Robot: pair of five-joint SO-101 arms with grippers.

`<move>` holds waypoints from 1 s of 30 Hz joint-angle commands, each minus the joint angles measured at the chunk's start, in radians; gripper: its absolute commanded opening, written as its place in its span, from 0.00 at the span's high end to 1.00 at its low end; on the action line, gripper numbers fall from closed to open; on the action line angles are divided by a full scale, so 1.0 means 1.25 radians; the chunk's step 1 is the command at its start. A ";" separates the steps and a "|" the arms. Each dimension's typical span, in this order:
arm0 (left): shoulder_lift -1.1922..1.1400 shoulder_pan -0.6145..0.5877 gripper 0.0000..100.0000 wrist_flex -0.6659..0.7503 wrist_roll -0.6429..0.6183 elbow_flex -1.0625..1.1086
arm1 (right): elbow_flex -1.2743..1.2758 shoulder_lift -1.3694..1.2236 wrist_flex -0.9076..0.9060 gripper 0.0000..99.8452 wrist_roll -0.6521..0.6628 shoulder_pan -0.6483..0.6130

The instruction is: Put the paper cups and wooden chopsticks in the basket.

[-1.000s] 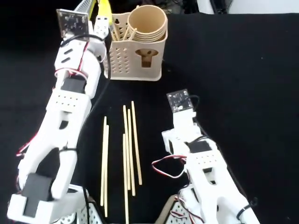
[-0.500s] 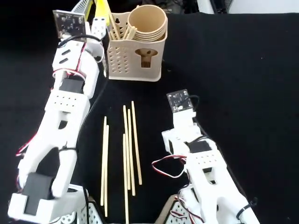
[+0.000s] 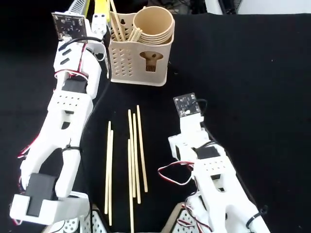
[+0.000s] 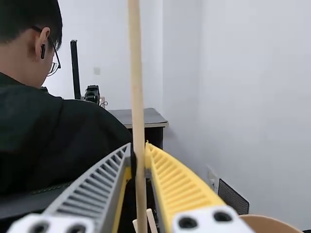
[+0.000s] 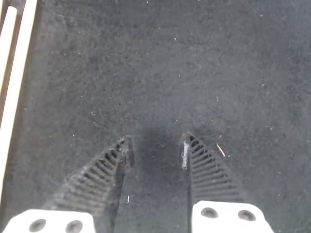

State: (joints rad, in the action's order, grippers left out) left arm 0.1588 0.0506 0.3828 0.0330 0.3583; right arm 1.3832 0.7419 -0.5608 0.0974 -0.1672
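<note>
Wooden chopsticks (image 3: 132, 155) lie loose on the tabletop (image 3: 252, 73) awaiting pickup, while the paper cups (image 3: 153, 22) sit stacked in the basket (image 3: 141, 63), the left gripper (image 4: 138, 150) pinches one stick (image 4: 136, 87) over it, and the right gripper (image 5: 155, 145) hangs spread and empty.

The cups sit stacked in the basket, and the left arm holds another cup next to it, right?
Not quite. The left gripper is shut on a chopstick, not a cup; the left wrist view shows the stick clamped between its fingers. The rest holds: the cups are stacked in the basket, and the arm is next to it.
</note>
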 commanded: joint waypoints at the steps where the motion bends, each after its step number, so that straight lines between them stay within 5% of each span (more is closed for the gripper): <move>1: 0.012 -0.030 0.97 0.017 -0.002 -0.009 | -0.006 0.017 0.016 0.83 0.000 0.004; 15: 0.017 -0.036 0.97 0.018 -0.004 0.088 | -0.006 0.017 0.017 0.83 0.000 0.004; 30: 0.018 -0.058 0.97 0.220 -0.004 0.058 | -0.006 0.017 0.017 0.83 0.000 0.004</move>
State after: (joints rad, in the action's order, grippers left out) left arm 0.1680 -0.0153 0.6191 0.0345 0.4565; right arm 1.3832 0.7419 -0.5608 0.0974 -0.1672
